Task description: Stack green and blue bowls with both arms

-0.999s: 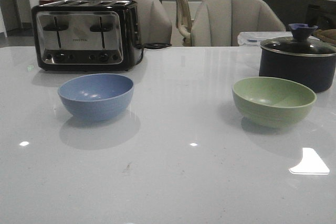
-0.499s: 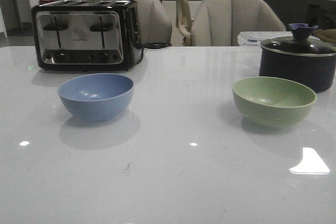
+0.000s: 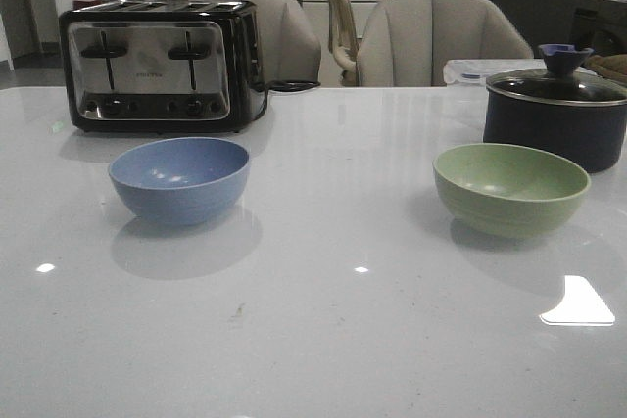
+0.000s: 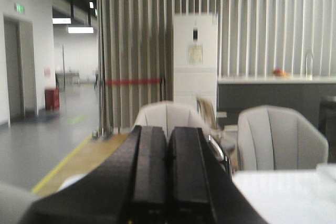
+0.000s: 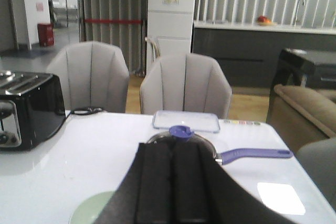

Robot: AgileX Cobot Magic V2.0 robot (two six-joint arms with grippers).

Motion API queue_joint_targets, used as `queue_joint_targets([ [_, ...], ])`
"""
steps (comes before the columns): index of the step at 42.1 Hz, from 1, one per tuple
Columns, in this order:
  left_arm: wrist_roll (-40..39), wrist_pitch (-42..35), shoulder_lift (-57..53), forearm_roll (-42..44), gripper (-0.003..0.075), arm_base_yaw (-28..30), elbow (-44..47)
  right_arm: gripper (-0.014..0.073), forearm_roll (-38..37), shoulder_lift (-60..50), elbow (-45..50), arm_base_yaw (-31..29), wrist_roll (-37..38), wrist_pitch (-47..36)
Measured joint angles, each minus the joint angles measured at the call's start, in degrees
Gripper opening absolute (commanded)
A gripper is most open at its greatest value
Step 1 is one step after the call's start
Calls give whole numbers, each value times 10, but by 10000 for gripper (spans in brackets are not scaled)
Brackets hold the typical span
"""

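The dusty blue bowl (image 3: 179, 179) stands upright on the white table at the left, in front of the toaster. The pale green bowl (image 3: 510, 188) stands upright at the right, in front of the dark pot; part of its rim also shows in the right wrist view (image 5: 92, 209). Neither arm shows in the front view. My left gripper (image 4: 167, 129) is shut and empty, raised and facing the chairs and curtain. My right gripper (image 5: 173, 146) is shut and empty, raised high on the near side of the green bowl.
A black-and-steel toaster (image 3: 157, 66) stands at the back left with its cord trailing right. A dark lidded pot (image 3: 555, 115) with a purple knob and handle (image 5: 254, 154) stands at the back right. A clear lidded box (image 5: 186, 120) lies behind it. Grey chairs (image 3: 441, 38) line the far edge.
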Motion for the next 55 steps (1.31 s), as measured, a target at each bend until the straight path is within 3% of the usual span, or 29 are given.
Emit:
queue_joint_targets([
  [16,0,163,122,0,102,0,-26,43,1,178,-19,0,0,111],
  [25,0,188,165,0,106,0,-26,50,1,259,-19,0,0,122],
  [28,0,188,176,0,146,0,-26,102,1,280,-19,0,0,122],
  [36,0,189,202,0,496,0,-26,468,1,310,-19,0,0,122],
  [38,0,190,205,0,535,0,-26,515,1,314,-19,0,0,122],
  [55,0,190,211,-9,530,-6,-26,537,20,363,-34,0,0,122],
])
